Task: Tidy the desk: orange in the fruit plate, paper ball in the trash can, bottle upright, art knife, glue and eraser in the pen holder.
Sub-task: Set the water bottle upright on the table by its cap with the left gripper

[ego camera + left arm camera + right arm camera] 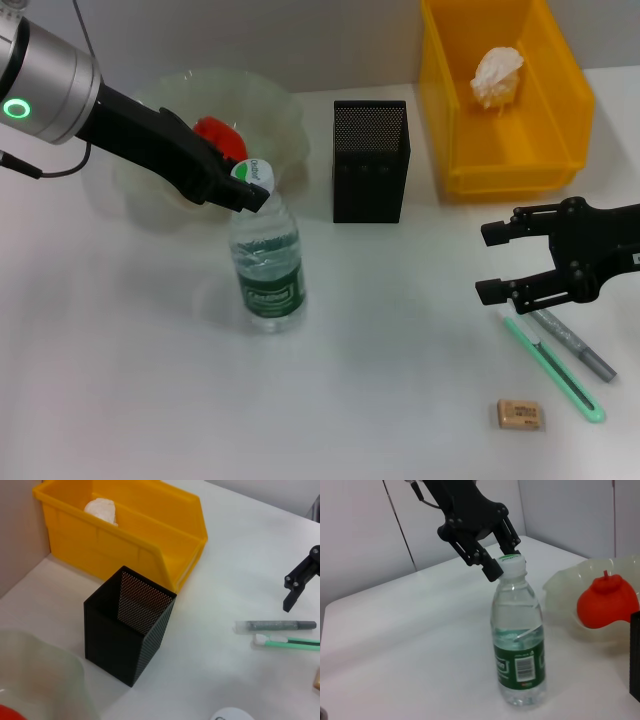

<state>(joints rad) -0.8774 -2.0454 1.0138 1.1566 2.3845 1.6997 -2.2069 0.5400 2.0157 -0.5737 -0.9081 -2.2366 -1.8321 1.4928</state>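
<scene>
The bottle (268, 262) stood upright on the white tabletop (130, 400), left of centre in the head view, with the left gripper (252, 185) at its white-green cap, one finger on each side of the cap in the right wrist view; whether the fingers pressed the cap or only flanked it could not be told. Just behind it, in the upper left of the frame, the fruit plate (285, 110) held the orange (220, 135), partly hidden by the left arm. The pen holder (370, 160) stood upright at upper centre, well apart from the bottle, and the left wrist view showed its inside bare down as far as could be seen. The trash can (505, 165) sat in the upper right with the paper ball (497, 76) inside it. The right gripper (492, 262) hovered at the right edge with its fingers spread wide, holding nothing, just above the near ends of a grey pen-like stick (572, 344) and the green art knife (553, 366), which lay side by side on the tabletop. The eraser (521, 414) lay flat near the lower right, close to the knife but not touching it.
</scene>
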